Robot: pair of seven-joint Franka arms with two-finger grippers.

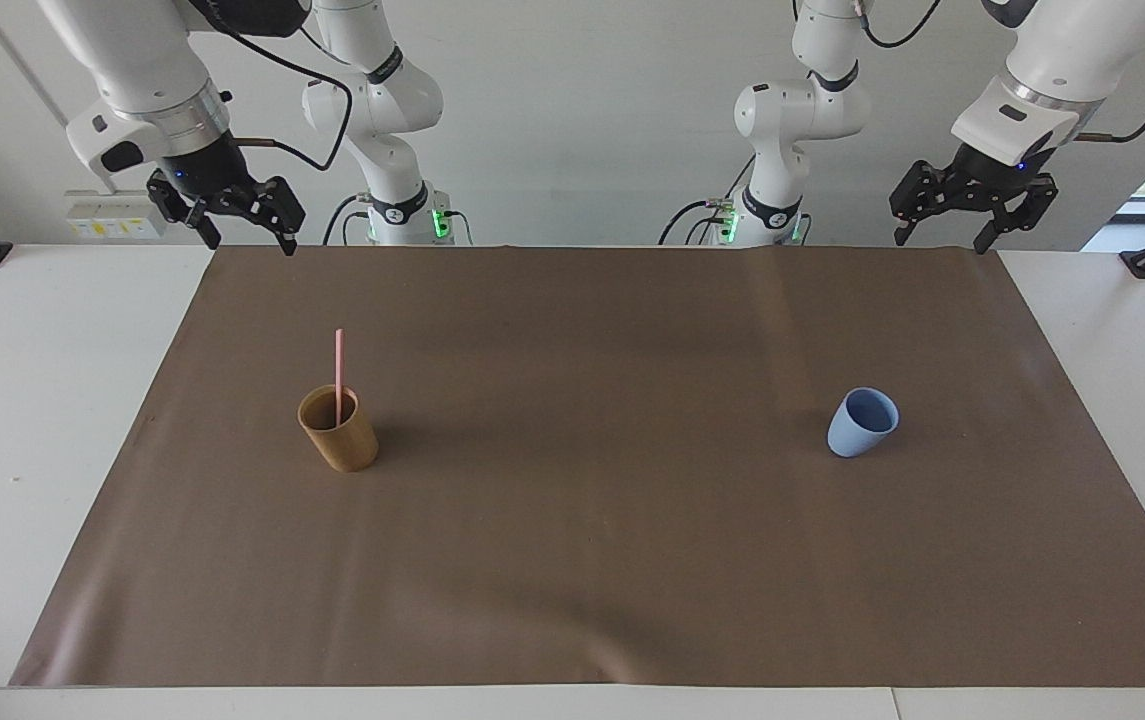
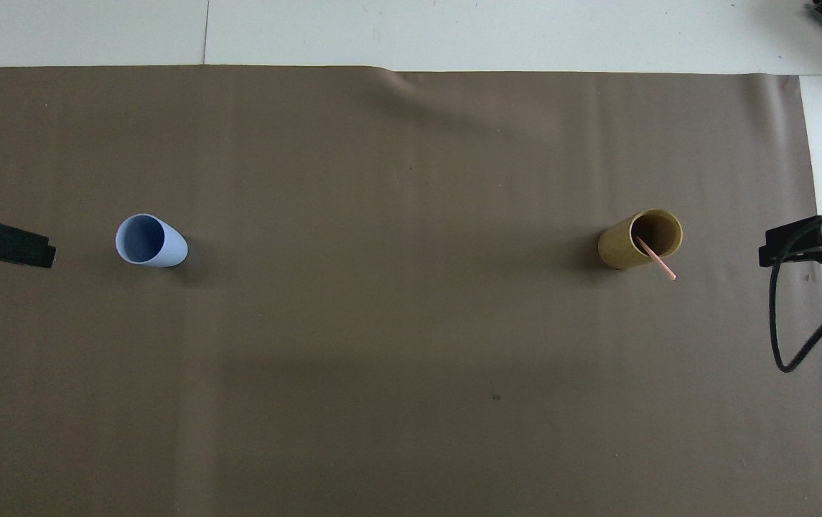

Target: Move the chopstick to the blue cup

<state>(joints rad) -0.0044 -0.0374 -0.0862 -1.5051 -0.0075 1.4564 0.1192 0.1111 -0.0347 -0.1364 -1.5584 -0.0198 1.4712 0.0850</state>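
On the table sit two cups. The one chopstick [image 1: 338,365] stands in the brown cup [image 1: 339,432], at 9 o'clock on the mat [image 1: 572,560]. The blue cup [image 1: 861,423], at 3 o'clock, holds nothing. The right end effector [image 1: 248,240] and left end effector [image 1: 937,238] hang up high at 10 and 2 o'clock, fingers apart, holding nothing.

- I am seeing the chopstick [image 1: 338,365] showing pale pink, plain.
- I am seeing the blue cup [image 1: 860,424] showing light matte blue, with a darker blue interior.
- I am seeing the second cup [image 1: 339,431] showing mustard brown.
- I am seeing the mat [image 1: 592,560] showing uniform dull brown, on a white table [image 1: 52,400].
- I am seeing both arms showing white, with the left gripper [image 1: 942,236] and right gripper [image 1: 248,240] showing black.
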